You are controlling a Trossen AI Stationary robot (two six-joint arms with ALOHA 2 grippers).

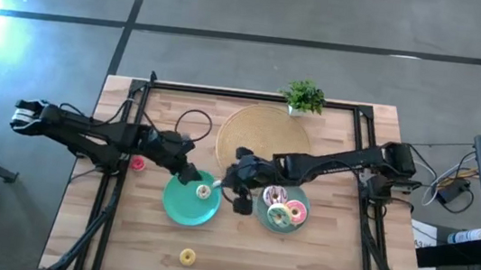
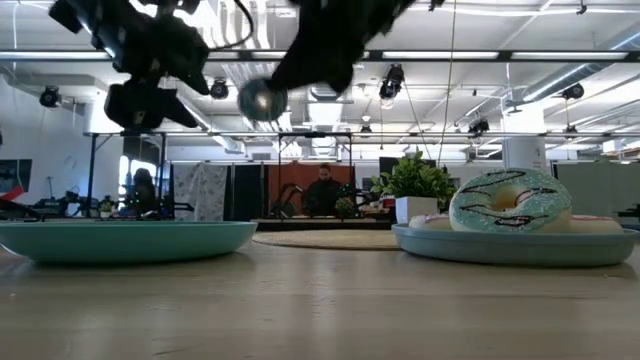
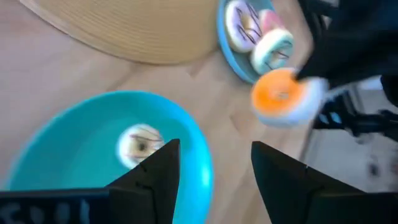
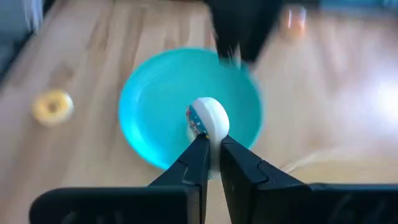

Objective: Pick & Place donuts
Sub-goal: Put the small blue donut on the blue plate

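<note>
The right gripper [image 4: 211, 146] pinches a small donut [image 4: 208, 118] above the table's middle for transfer; the left gripper [image 3: 214, 165], jaws apart, hangs over the teal plate [image 3: 74, 134] holding a cream donut [image 3: 140, 144].

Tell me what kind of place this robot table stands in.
Probably an open lab or workshop: exposed ceiling pipes and strip lights, a person seated at a bench beyond the table, and bare concrete floor around it.

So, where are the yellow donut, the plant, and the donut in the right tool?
Yellow donut [image 1: 187, 257], high view, on its ring.
Plant [image 1: 304, 96], high view, on its leaves.
Held donut [image 4: 208, 117], right wrist view, on its pale side.
</note>
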